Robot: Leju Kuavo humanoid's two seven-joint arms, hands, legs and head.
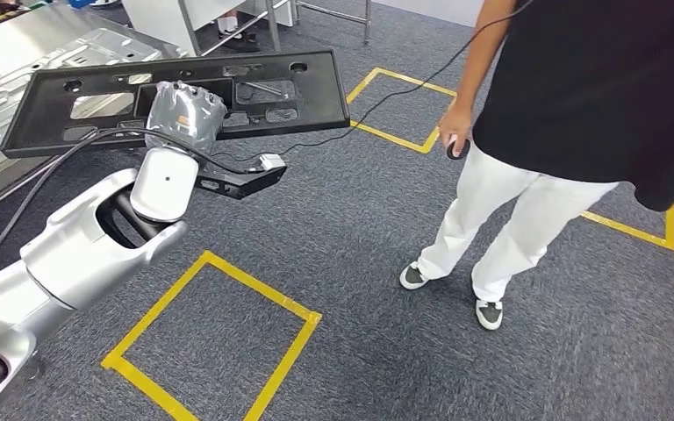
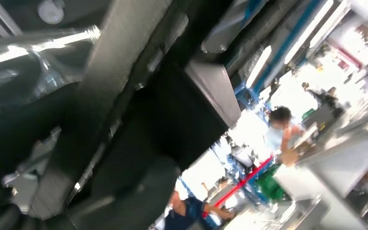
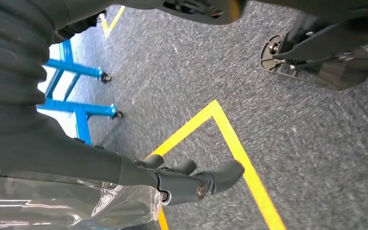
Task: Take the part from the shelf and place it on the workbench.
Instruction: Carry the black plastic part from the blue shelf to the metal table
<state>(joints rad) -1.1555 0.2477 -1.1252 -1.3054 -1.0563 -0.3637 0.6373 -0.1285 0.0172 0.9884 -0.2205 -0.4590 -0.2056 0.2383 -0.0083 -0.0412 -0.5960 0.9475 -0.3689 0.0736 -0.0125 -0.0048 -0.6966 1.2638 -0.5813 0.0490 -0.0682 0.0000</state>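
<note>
Part: a long black plastic panel (image 1: 228,88) with cut-outs and round holes is held above the carpet at about 11 o'clock in the head view, lying roughly level, with its long axis running from 9 to 3 o'clock.
Left hand: the left hand (image 1: 184,114), wrapped in clear plastic film, is seen grasping the part near its middle, from the near edge. In the left wrist view the dark underside of the part (image 2: 124,96) is seen close to the camera; the fingers themselves cannot be made out there.
Left arm: the silver left arm (image 1: 88,246) is raised from 7 o'clock toward the part, with a black cable (image 1: 44,175) running along it.
Right hand: the right hand (image 3: 191,182) is seen in the right wrist view above the carpet, its dark fingers loosely curled and apart, with nothing held.
Floor: grey carpet (image 1: 360,228) marked with yellow tape squares (image 1: 219,333) is recorded, one at 6 o'clock and another at 12 o'clock.
Metal panel: a pressed silver sheet-metal panel (image 1: 17,79) lies at 10 o'clock, beyond the part.
Person: a person (image 1: 544,132) in a black top and white trousers stands at 2 o'clock, with a small dark object held in one hand (image 1: 456,140).
Blue frame: a blue wheeled frame (image 3: 76,91) is noted in the right wrist view.
</note>
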